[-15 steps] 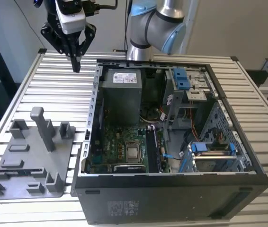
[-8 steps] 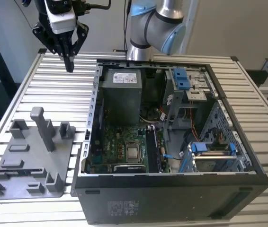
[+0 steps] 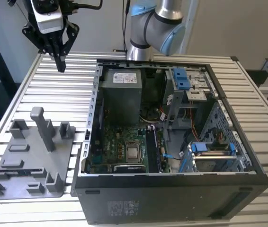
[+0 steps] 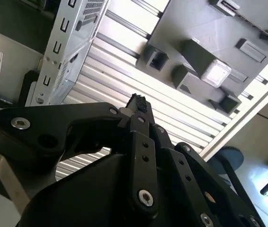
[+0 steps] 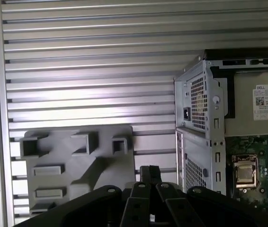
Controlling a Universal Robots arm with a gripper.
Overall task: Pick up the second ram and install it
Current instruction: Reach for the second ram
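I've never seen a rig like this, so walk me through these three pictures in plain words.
The exterior view looks on from off the machine: a robot arm with grey and blue joints stands at the far side of a slatted metal table. At its end is a black gripper, a two-fingered claw, hanging above the table with its fingers shut and nothing seen between them. The two wrist views come from cameras riding on the arm, looking past the gripper. On the table lie a grey plastic holder tray with upright posts and an open computer case, its green circuit board exposed.
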